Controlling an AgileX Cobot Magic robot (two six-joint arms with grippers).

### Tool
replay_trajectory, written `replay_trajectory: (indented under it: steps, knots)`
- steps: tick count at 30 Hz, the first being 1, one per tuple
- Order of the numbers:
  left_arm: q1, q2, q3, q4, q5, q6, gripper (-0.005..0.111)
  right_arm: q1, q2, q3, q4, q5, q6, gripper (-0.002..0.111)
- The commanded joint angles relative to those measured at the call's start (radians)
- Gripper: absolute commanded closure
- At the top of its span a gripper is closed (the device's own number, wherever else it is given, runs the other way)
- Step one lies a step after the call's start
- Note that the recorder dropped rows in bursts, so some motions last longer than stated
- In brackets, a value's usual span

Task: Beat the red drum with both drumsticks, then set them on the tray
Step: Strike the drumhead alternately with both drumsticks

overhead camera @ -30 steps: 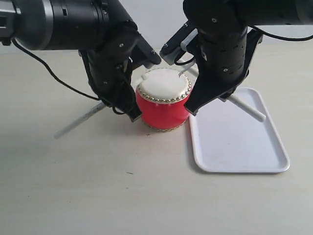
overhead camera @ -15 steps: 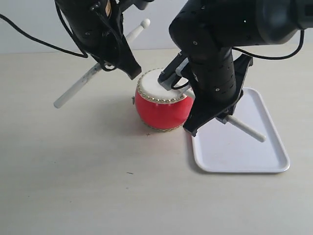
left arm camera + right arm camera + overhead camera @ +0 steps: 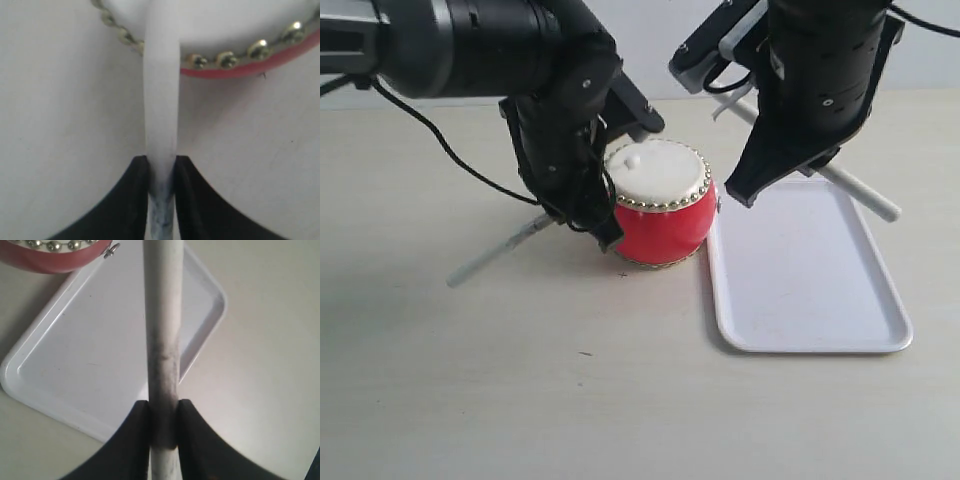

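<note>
The red drum (image 3: pixel 660 215) stands upright on the table (image 3: pixel 520 390), just beside the left rim of the tray (image 3: pixel 800 300); I cannot tell whether the 2 touch. The tray lies flat to the drum's right with nothing resting in it.

My left drumstick (image 3: pixel 500 250) slopes up from low over the table on the drum's left. Its rounded tip sits on the cream skin (image 3: pixel 665 175) near the left edge. In my left wrist view this stick (image 3: pixel 161 100) crosses the ring of brass studs (image 3: pixel 225 60). My left gripper (image 3: pixel 161 165) has both black fingers (image 3: pixel 135 190) pressed tight against the shaft, 1 on each side, with no gap.

My right gripper (image 3: pixel 164 407) is raised above the tray's far side, clear of the drum. Its fingers (image 3: pixel 192 435) are clamped on the right drumstick (image 3: pixel 161 315) in the same narrow pinch. That stick (image 3: pixel 860 192) juts out to the right over the tray's far corner, tilted and not touching it. Its other end is mostly hidden behind my arm.
</note>
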Motion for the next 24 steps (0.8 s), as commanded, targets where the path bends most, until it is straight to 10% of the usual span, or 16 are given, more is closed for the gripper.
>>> replay_trajectory:
  steps: [1,24]
  knots:
    - [-0.004,0.033,-0.004,-0.015,0.026,0.013,0.107,-0.003,-0.034,-0.005,-0.012,0.000,0.009,0.108]
    - [-0.004,-0.216,-0.116,0.003,0.128,0.006,0.107,-0.003,0.276,-0.005,0.115,0.004,-0.048,0.108]
